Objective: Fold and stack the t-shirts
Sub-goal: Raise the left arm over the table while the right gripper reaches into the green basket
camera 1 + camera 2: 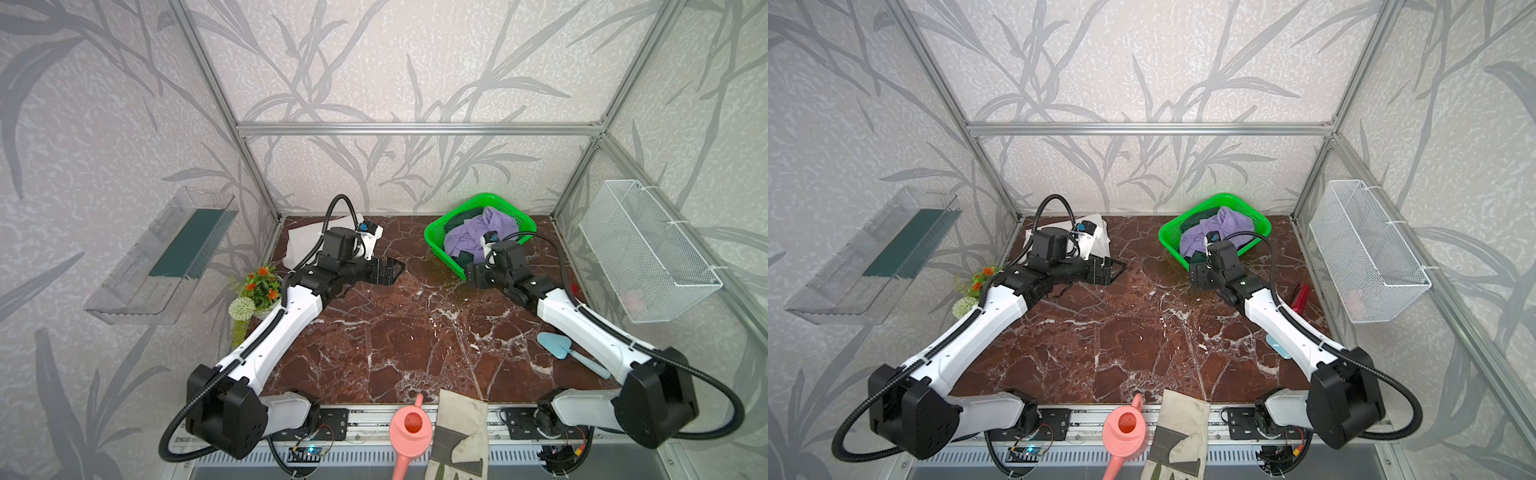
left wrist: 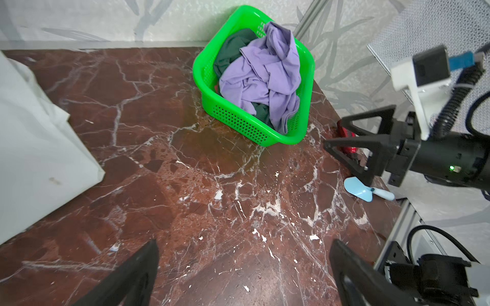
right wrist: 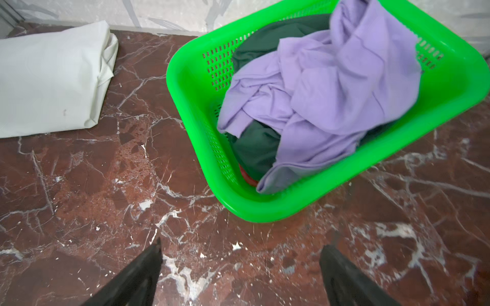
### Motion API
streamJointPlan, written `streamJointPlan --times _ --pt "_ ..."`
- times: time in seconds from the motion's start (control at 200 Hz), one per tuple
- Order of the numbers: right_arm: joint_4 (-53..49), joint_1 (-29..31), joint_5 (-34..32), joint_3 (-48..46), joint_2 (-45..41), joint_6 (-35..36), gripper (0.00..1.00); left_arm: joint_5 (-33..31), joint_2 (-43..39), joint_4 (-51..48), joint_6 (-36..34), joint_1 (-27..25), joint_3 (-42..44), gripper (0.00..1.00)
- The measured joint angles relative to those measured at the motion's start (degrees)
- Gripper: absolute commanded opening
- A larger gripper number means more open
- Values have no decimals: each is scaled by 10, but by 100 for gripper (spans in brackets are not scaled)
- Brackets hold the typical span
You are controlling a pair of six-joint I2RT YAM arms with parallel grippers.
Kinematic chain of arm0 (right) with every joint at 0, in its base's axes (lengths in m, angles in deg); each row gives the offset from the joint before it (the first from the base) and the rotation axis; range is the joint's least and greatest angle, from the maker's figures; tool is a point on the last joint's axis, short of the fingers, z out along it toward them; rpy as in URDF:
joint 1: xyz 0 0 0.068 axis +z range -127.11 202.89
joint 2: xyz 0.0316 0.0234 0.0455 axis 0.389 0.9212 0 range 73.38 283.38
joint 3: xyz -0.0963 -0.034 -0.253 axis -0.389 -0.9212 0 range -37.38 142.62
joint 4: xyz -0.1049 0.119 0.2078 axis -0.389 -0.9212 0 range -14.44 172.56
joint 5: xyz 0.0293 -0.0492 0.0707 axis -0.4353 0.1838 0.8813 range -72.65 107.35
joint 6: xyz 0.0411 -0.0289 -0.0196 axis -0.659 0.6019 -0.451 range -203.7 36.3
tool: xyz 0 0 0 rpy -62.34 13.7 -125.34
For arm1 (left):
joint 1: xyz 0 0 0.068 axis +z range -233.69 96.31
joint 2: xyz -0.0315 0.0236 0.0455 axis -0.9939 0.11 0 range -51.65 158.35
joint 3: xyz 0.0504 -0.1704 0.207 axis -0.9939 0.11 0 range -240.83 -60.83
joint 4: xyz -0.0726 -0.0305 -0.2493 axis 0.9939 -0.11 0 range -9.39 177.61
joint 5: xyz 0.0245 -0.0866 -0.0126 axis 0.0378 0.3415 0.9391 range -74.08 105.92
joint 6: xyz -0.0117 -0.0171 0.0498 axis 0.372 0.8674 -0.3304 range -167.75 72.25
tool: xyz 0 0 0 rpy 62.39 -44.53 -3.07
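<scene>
A crumpled lavender t-shirt lies on top of a dark green t-shirt inside a green basket at the back right. A folded white t-shirt rests at the back left. My left gripper hovers open over bare marble, right of the white t-shirt. My right gripper is open with nothing in it, just short of the basket's near corner.
At the front edge lie a pink watering can and a beige-and-grey glove. A blue trowel and a red object sit on the right. Artificial flowers stand on the left. A wire basket hangs on the right wall.
</scene>
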Motion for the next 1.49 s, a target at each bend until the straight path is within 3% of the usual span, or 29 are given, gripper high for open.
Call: streamJointPlan --times 0.165,0.44,0.57,0.665,0.875,1.0,1.204,1.494 --pt "2 11 6 90 113 59 83 21 45 37 6 -8 -4 99" --pt "-6 12 32 171 235 121 76 -17 59 78 11 -31 1 99" --pt "-15 12 36 179 257 135 62 -35 49 75 11 -31 10 99" --pt "-21 12 34 197 277 139 59 -45 38 74 10 -31 13 99" --pt "-27 12 11 214 309 144 28 -50 31 72 10 -33 13 99" --pt "-26 9 2 226 325 148 19 -54 31 71 10 -33 13 99" --pt "-36 -18 -7 251 342 125 16 -58 31 68 10 -34 13 99" --pt "-64 -98 -26 407 450 116 15 -56 31 68 10 -38 13 99"
